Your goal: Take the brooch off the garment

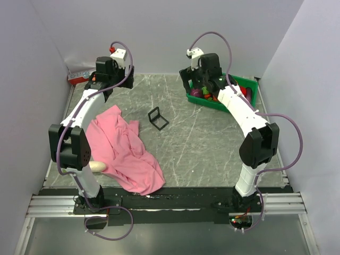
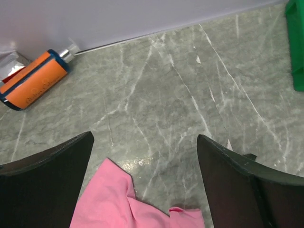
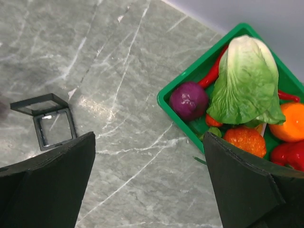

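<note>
Pink cloth is lying crumpled on the left half of the grey marbled table (image 1: 212,149): this is the garment (image 1: 125,154), and it is spreading from near the left arm's base toward the middle of the table. One corner of it is pointing to the far side. The brooch is too small to find in these views, so I cannot tell where on the cloth it is sitting.

The left gripper (image 2: 145,142) is hanging near the far left corner, above the far corner of the garment. Its two black fingers (image 2: 52,180) are standing wide apart and are holding nothing; in the left wrist view the pink corner is showing low between them. An orange bottle (image 2: 35,80) is lying on its side by the wall, well apart from the cloth.

The right gripper (image 3: 149,142) is hovering at the far right, just beside the green tray (image 3: 164,102). Its fingers are also spreading wide with nothing between them. In the tray a pale green leafy vegetable (image 3: 247,80) is leaning over a purple round one (image 3: 189,99), with orange and red pieces around them. A small black frame (image 3: 50,121) is lying on the bare table between the garment and the tray, touching neither.
</note>
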Robot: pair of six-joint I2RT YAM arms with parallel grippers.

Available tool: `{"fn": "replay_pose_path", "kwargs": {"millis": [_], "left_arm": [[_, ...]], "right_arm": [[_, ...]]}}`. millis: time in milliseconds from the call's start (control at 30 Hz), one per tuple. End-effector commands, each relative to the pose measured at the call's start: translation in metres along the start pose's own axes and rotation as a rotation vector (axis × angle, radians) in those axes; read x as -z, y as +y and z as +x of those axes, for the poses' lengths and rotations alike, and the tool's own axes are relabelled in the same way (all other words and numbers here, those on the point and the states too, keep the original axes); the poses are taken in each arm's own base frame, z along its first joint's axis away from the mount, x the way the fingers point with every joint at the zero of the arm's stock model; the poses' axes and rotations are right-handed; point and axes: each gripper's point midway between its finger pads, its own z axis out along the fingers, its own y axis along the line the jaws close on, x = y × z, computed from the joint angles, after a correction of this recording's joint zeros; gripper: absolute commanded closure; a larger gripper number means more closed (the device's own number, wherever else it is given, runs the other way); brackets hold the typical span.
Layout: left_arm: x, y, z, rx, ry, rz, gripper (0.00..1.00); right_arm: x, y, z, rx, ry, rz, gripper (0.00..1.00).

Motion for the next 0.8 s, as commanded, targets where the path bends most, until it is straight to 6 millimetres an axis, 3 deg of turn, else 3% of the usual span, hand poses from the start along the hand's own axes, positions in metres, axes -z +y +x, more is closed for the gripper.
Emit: {"fn": "replay_pose_path", "kwargs": {"millis": [0,167,400,433,533,600,700,767], "left_arm": [[0.016,-0.029,-0.026,-0.05,-0.04,0.149,0.04],[0.014,-0.063,0.015,-0.132,0.099,0.288,0.04],[0.033,-0.054,0.061,-0.171,0.271,0.336,0.05],[0.036,-0.046,0.064,-0.165,0.274,0.336,0.05],[0.04,-0.053,0.074,-0.169,0.305,0.405,0.06],[0.031,-0.06,0.073,-0.172,0.326,0.414,0.08],[0.016,-0.083,0.078,-0.133,0.366,0.397,0.1],[0.012,-0.109,0.088,-0.129,0.394,0.452,0.14]], "right_arm": [[0.018,0.004,-0.042,-0.006,-0.109,-0.025,0.0],[0.02,0.028,-0.024,0.093,-0.062,-0.178,0.0],[0.011,0.07,-0.011,0.231,-0.065,-0.46,0.07],[0.007,0.072,-0.01,0.235,-0.067,-0.471,0.07],[-0.001,0.071,-0.014,0.224,-0.076,-0.465,0.06],[-0.005,0.07,-0.016,0.203,-0.058,-0.458,0.06],[-0.008,0.066,-0.011,0.165,-0.027,-0.425,0.07],[-0.005,0.063,-0.004,0.148,-0.016,-0.404,0.07]]}}
